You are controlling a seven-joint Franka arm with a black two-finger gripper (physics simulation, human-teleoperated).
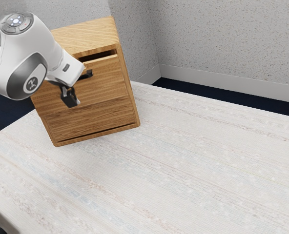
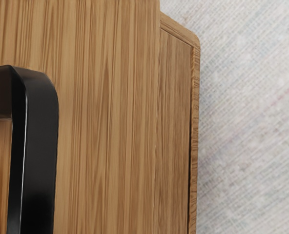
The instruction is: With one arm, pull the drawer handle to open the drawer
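Found the drawer [image 1: 104,78] in a wooden cabinet [image 1: 86,34] at ten o'clock on the worktop [image 1: 193,170]. Saw fingers [image 1: 71,100] by its black handle [image 2: 34,146]; couldn't tell whether clamped. Judged the handle rigid and smooth, best gripped mid-bar.

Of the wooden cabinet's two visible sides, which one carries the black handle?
The front side: the black handle sits in its upper half. The top side is plain wood.
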